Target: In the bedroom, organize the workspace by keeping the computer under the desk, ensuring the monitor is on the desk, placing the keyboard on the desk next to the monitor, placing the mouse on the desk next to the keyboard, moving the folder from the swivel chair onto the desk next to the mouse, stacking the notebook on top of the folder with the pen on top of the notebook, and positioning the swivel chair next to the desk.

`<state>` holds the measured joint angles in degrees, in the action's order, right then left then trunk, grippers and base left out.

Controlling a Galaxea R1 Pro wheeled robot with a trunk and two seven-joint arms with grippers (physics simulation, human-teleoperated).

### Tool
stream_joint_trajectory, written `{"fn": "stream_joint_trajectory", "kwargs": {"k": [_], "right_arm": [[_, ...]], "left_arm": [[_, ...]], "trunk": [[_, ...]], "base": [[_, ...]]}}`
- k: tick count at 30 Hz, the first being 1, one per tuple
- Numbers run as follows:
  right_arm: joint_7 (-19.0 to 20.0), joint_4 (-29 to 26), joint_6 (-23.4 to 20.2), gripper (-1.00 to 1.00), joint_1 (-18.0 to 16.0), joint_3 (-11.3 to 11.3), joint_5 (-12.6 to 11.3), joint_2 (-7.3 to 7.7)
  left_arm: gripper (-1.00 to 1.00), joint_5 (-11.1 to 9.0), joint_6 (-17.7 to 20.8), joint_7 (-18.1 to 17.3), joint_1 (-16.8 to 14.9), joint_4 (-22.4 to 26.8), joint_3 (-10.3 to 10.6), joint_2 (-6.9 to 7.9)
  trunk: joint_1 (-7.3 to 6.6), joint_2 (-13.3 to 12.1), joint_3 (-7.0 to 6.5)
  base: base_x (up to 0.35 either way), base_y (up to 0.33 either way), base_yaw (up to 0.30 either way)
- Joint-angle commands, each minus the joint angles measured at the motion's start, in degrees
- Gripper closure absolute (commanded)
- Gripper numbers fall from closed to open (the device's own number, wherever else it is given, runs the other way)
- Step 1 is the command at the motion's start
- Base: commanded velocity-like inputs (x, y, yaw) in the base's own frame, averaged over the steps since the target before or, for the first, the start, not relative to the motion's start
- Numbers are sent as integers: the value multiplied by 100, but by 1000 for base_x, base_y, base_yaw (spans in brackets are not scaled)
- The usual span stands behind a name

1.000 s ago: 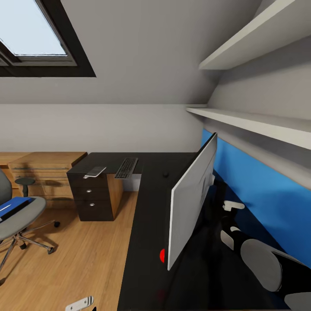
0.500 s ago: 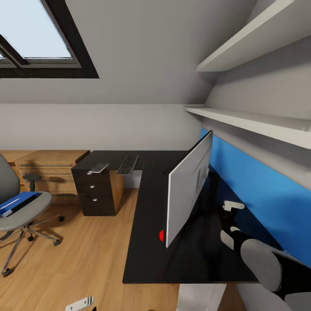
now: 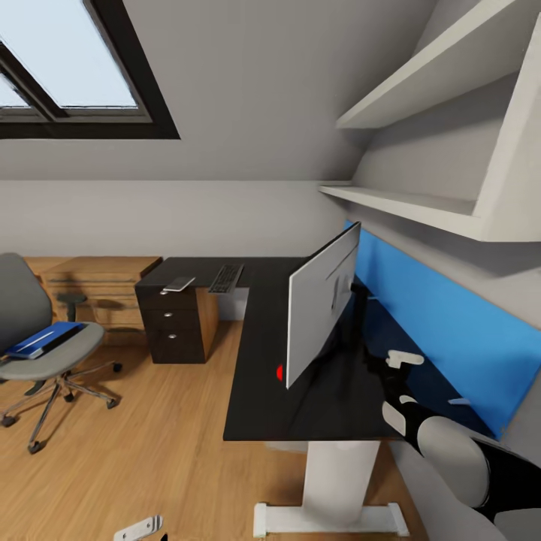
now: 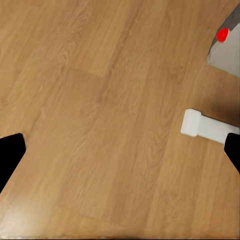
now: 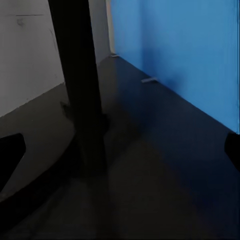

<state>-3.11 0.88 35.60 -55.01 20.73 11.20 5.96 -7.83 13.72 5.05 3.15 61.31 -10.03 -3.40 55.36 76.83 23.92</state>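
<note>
- The desk (image 3: 263,361) is L-shaped with a glossy black top, one white leg (image 3: 340,481) and three black drawers (image 3: 174,324) with round silver knobs.
- One monitor (image 3: 319,304), pale grey at the back, stands upright on the right part of the desk.
- One flat black keyboard (image 3: 225,278) lies at the far left end of the desk.
- One grey padded swivel chair (image 3: 41,353) stands on the wooden floor (image 3: 150,451) at the left, well apart from the desk, with one blue folder (image 3: 43,339) on its seat.
- Left gripper (image 4: 120,155): fingers wide apart, holding nothing, above the floor.
- Right gripper (image 5: 120,160): fingers spread wide, empty, over the desk beside the monitor's slim black stand (image 5: 80,90).
</note>
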Motion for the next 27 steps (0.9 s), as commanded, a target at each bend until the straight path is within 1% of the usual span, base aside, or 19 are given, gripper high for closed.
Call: {"fn": "stream_joint_trajectory", "kwargs": {"k": [1, 4, 5, 18, 23, 26, 27], "right_arm": [[-32, 13, 17, -100, -5, 27, 59, -7], [-27, 12, 26, -100, 4, 28, 65, -112], [-24, 10, 34, -100, 77, 28, 76, -162], [-23, 13, 43, -100, 156, 27, 70, -210], [-34, 17, 43, -100, 159, 27, 62, -236], [-38, 17, 43, -100, 184, 27, 59, -272], [-42, 18, 43, -100, 214, 27, 59, -292]], "left_arm": [[-100, -60, 33, 22, 1, 14, -2, -3], [-100, -60, 30, 22, 1, 13, -5, -3], [-100, -60, 31, 22, 1, 13, -7, -3], [-100, -60, 22, 15, 1, 7, 0, -3], [-100, -67, -10, 9, 1, -202, -1, 1], [-100, -65, -190, 6, 1, -293, 4, 4], [-100, -63, -353, 6, 1, -337, 6, 5]], "trunk": [[-3, 4, 5], [-3, 4, 5], [-3, 4, 5], [-3, 4, 5], [-3, 4, 5], [-3, 4, 5], [-3, 4, 5]], "base": [[-333, 29, 0], [-333, 70, 0], [-333, 106, 0], [-333, 117, 0], [-333, 119, 0], [-333, 117, 0], [-333, 116, 0]]}}
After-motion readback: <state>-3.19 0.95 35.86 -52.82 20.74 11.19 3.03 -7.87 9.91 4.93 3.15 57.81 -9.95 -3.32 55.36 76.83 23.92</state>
